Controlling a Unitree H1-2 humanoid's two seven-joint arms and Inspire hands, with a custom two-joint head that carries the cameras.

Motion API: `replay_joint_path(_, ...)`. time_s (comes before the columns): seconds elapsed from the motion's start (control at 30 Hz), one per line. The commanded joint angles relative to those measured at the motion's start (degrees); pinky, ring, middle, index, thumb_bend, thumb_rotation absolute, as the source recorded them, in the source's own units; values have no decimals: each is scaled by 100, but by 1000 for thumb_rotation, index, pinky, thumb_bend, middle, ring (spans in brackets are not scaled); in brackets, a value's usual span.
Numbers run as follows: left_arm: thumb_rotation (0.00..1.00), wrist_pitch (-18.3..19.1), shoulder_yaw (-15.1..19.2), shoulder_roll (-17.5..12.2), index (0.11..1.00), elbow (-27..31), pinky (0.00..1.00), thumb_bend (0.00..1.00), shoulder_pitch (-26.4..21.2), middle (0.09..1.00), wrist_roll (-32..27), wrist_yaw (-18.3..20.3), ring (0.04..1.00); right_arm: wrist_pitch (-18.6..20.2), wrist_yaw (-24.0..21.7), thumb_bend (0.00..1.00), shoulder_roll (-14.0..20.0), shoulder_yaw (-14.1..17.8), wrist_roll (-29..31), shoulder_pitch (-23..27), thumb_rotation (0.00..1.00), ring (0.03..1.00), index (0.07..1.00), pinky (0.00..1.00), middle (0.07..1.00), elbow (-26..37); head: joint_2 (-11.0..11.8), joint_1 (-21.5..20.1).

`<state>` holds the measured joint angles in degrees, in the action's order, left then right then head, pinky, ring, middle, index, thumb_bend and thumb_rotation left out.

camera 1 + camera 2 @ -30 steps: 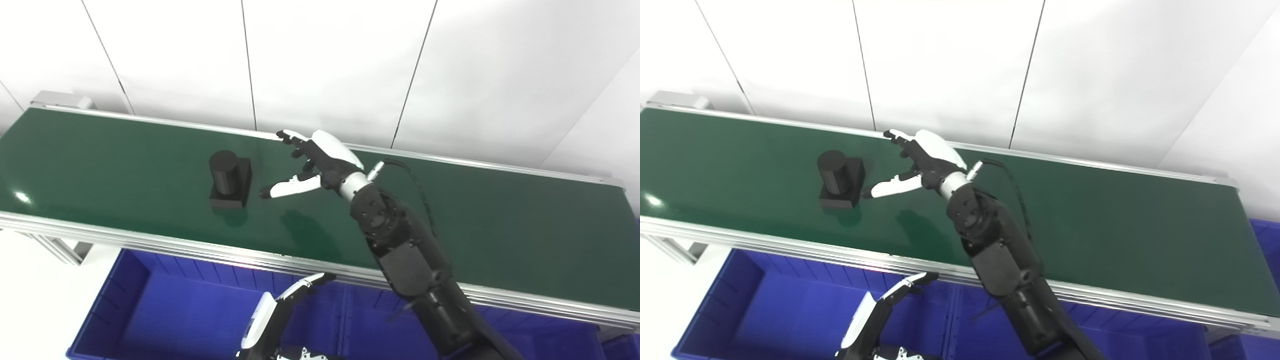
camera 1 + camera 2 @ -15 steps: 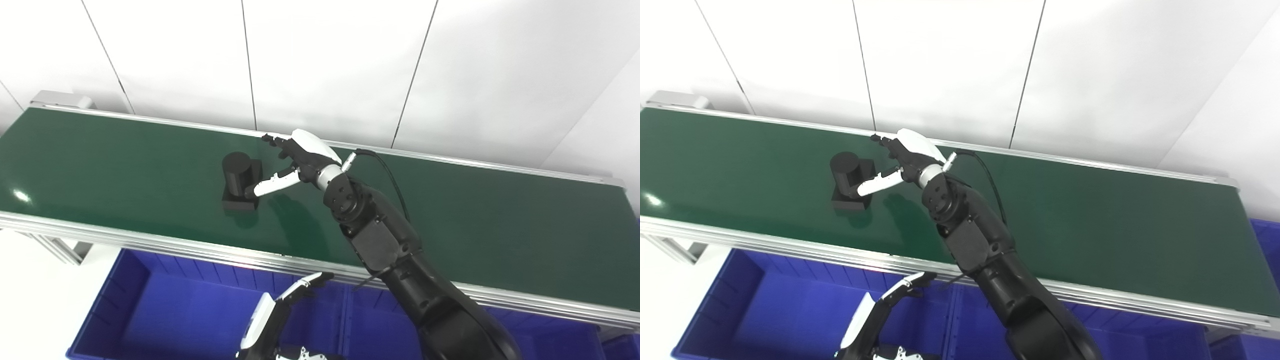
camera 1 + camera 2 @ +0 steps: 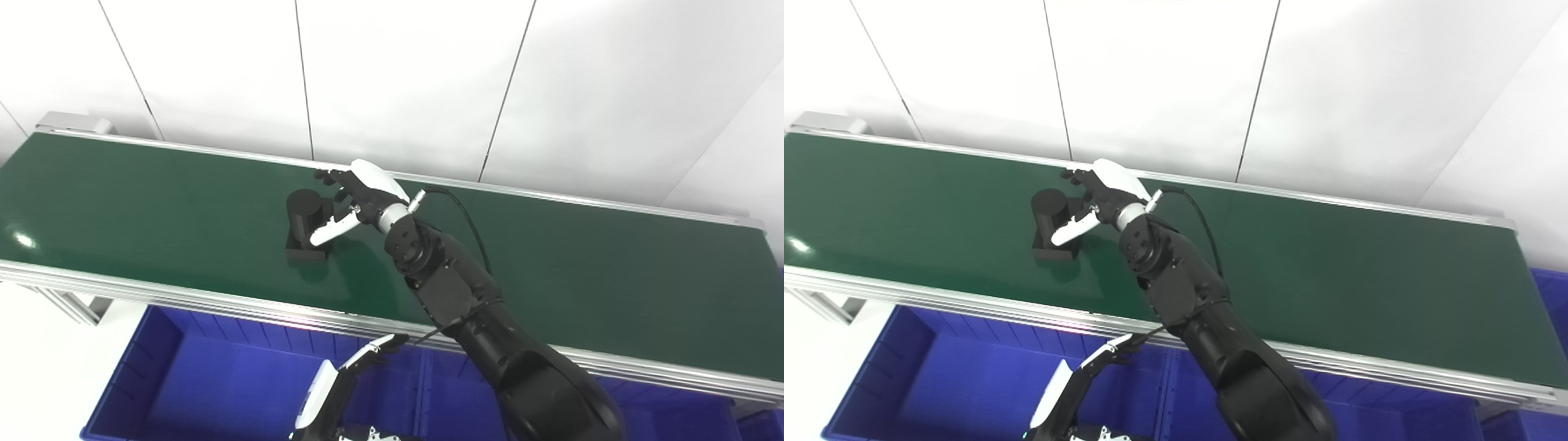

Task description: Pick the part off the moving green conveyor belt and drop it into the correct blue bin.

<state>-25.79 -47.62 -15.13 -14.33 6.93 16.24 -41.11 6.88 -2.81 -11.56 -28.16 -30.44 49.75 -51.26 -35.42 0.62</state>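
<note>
Part (image 3: 304,225): one only, black, a short cylinder standing upright on a square base, sitting on the green conveyor belt (image 3: 122,196) a little left of the belt's middle and nearer its front rail than its back one. One belt is in view, running from upper left to lower right, edged by silver metal rails along both long sides.

Two hands show. The right hand (image 3: 358,199) reaches across the belt on a black arm that comes in from the lower right. Its fingers (image 3: 331,178) curl over the far side of the cylinder, and its white thumb (image 3: 324,232) lies across the near side, over the base. The hand is part closed about the part, thumb and fingers on opposite sides; whether they press on it or only lie close cannot be told. The base rests flat on the belt.

The left hand (image 3: 343,383) sits low at the bottom edge, below the front rail and above the bins, fingers close together and gently curled and pointing up toward the rail, holding nothing.

Two blue bins can be made out below the belt: a large one at lower left (image 3: 184,380), and a second to its right (image 3: 447,398), partly hidden by the right arm. A blue corner also shows at the far right (image 3: 1543,288); whether it is a third bin cannot be told.
</note>
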Motion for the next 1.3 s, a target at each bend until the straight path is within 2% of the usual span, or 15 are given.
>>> replay_joint_path(0.0,436,-113,1,-7,827,158,723,925,-39,838,149,-104,798,-410,305,708,-83,50,2,259,144,690,836,572,806,-37,3,8)
replay_joint_path(0.27,440,-113,-33,-22,829,199,765,916,-34,842,212,-153,817,-672,635,659,-64,-5,-18,231,51,653,791,556,762,-384,-68,28)
replay_joint_path(0.33,455,-113,-19,-24,835,201,773,917,-25,847,230,-142,822,-733,753,614,-58,-6,-40,210,13,589,758,514,694,-427,-53,1)
replay_joint_path(0.37,464,-113,-7,-19,836,200,770,920,-19,847,248,-143,820,-759,817,573,-55,5,-41,199,5,532,711,465,575,-440,-91,2)
replay_joint_path(0.4,471,-113,-1,-17,837,201,768,921,-16,846,257,-142,819,-772,852,545,-52,13,-36,189,2,506,620,443,508,-441,-84,4)
replay_joint_path(0.47,474,-113,-8,-13,839,204,760,918,-21,849,248,-149,816,-825,874,523,-40,17,-18,168,0,475,543,415,451,-441,-99,5)
replay_joint_path(0.8,479,-113,-25,-36,841,187,756,911,-33,852,217,-158,814,-955,846,522,-42,24,38,116,0,557,509,501,475,-460,-124,2)
replay_joint_path(1.17,490,-113,-12,-90,845,195,778,899,-24,854,222,-161,824,-1155,952,520,-60,-59,-28,83,0,512,534,452,451,-569,-153,-9)
replay_joint_path(1.27,490,-113,-41,-107,845,175,776,896,-44,854,218,-210,823,-1316,1212,524,-77,-74,-74,19,0,528,511,463,472,-590,-156,-3)
